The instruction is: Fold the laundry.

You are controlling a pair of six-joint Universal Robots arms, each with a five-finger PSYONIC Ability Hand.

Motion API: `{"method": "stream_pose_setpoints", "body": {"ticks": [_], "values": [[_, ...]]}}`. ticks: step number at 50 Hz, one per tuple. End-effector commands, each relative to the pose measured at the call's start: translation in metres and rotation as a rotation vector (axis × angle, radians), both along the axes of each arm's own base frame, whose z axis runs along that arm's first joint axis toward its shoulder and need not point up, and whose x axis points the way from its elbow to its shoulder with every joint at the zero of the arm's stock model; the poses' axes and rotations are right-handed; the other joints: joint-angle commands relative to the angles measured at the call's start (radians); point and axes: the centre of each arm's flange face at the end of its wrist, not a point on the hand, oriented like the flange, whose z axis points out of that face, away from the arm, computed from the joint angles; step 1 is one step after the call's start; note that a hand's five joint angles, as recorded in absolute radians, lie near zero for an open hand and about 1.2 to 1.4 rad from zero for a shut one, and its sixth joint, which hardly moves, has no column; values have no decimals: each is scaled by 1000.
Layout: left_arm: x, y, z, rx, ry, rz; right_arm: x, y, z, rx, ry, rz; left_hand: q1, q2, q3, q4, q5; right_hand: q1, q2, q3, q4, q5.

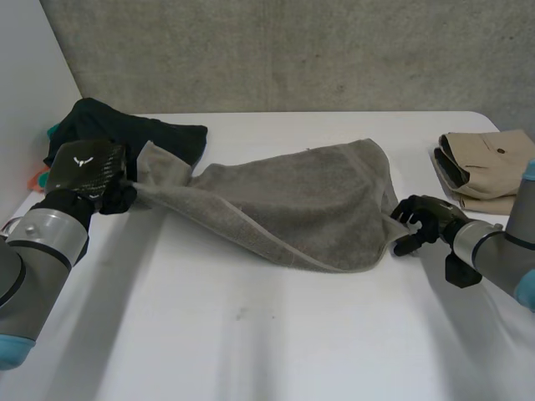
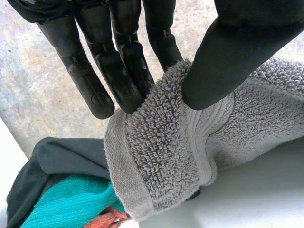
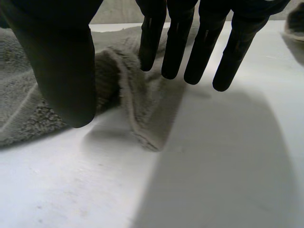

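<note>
A grey towel lies spread across the middle of the white table, pulled out between both hands. My left hand is at its left corner, lifted a little off the table. In the left wrist view the thumb presses a bunched fold of the towel against the fingers. My right hand sits at the towel's right corner. In the right wrist view its fingers are straight and apart from the thumb. The towel's corner lies loose on the table between them.
A pile of dark clothes sits at the back left, behind my left hand, with a teal cloth and an orange one in it. A folded tan garment lies at the back right. A white wall borders the left side.
</note>
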Motion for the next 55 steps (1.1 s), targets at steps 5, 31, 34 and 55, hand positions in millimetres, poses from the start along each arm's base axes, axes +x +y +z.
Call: {"method": "stream_pose_setpoints", "body": {"ticks": [5,31,34,55], "values": [[5,5,-3,48,-14,14,10,-8,-6,-47,67,-42,249,195,200,196,228,796,804,807,803,827],[29,114,-26,620,-542,-248,-49,104,70,-193,1035,521,249,195,200,196,228,796,804,807,803,827],[24,95,-28,522,-532,-230,-38,95,66,-225,1023,492,249,195,200,196,228,796,804,807,803,827],[12,-16,-62,246,-452,98,49,-23,35,-671,875,239,249,195,200,196,228,796,804,807,803,827]]}}
